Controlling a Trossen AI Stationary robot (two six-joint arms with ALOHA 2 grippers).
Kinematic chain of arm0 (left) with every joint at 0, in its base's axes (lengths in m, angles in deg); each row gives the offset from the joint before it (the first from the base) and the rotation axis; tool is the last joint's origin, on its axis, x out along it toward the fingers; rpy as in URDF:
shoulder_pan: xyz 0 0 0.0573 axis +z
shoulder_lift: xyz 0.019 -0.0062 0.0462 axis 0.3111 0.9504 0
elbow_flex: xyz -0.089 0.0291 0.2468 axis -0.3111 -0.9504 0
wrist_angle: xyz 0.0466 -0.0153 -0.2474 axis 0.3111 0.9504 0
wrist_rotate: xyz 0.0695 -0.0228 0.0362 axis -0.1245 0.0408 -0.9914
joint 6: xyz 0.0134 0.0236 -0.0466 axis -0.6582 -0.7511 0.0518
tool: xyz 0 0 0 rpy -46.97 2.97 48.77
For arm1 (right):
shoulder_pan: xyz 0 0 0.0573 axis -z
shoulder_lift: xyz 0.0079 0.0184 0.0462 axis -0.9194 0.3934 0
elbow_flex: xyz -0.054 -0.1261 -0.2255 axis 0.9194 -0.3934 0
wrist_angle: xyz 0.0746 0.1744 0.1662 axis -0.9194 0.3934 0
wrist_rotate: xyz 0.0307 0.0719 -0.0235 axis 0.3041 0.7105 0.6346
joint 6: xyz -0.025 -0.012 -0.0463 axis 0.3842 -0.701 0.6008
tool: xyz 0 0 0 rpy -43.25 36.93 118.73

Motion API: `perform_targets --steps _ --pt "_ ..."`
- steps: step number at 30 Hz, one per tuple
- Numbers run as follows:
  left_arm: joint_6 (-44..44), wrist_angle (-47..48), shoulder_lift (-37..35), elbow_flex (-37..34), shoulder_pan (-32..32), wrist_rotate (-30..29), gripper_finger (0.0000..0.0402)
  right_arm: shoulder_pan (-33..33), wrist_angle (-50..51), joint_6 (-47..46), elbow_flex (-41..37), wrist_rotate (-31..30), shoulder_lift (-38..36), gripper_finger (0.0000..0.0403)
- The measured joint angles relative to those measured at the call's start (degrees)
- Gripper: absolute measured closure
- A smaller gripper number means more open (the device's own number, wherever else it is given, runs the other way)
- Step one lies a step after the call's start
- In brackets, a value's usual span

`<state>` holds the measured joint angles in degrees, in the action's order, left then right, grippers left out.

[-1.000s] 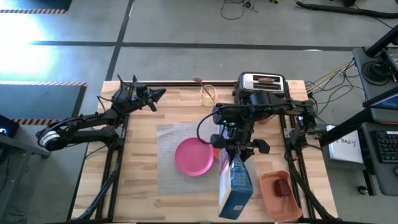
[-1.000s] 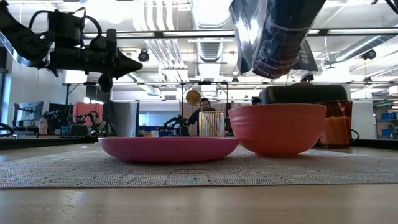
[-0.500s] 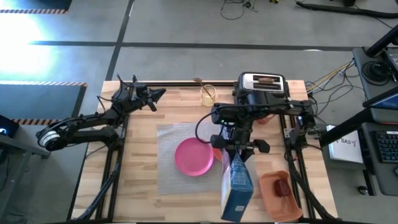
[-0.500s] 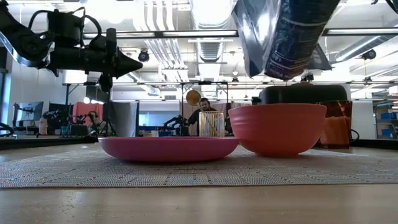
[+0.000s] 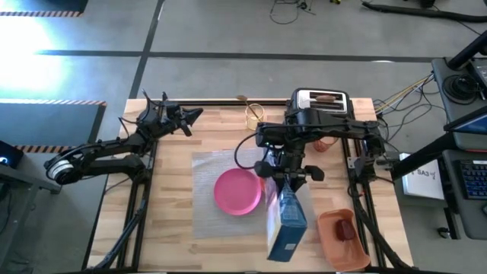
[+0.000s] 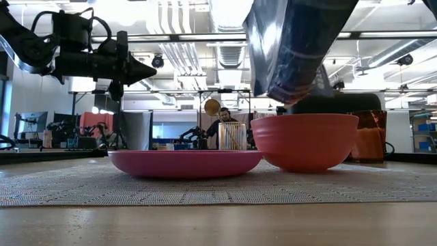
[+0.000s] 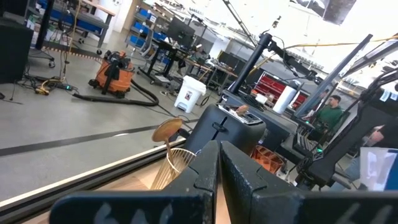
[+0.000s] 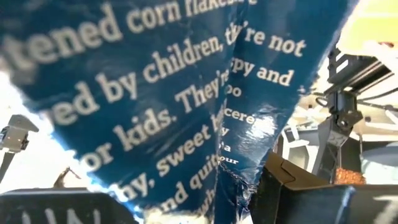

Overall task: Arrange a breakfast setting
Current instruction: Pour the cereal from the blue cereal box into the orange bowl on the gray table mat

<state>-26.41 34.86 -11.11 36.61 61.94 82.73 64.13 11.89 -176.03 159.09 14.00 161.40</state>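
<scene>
Since the earlier frame the right end effector point(image 5: 283, 183) has drifted left, clamped on the blue cereal box point(image 5: 287, 221), long axis running near-far, mouth over the orange bowl point(image 6: 304, 140) beside the pink plate point(image 5: 237, 191). Left end effector point(image 5: 196, 114) hangs closed, empty.

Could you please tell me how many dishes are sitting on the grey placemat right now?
2: the pink plate near the placemat's middle, and the orange bowl right beside it, mostly hidden from above by the right arm and cereal box.
</scene>
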Motion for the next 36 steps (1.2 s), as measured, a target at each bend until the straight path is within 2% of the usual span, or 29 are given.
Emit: perform_targets --steps 8,13,19,36 --pt "-0.9 0.0 0.0 0.0 0.0 0.0 0.0402 2.29 0.02 3.5 -1.04 1.72 0.05 0.0296" --pt "-1.03 0.0 0.0 0.0 0.0 0.0 0.0402 2.56 0.01 2.21 -1.04 1.56 -0.17 0.0296" --pt "-1.05 0.0 0.0 0.0 0.0 -0.02 0.0402 2.49 0.07 0.71 -1.54 4.24 -0.26 0.0296" --pt "-1.05 0.0 0.0 0.0 0.0 -0.02 0.0402 2.87 0.03 2.77 -1.68 4.85 -0.28 0.0297"
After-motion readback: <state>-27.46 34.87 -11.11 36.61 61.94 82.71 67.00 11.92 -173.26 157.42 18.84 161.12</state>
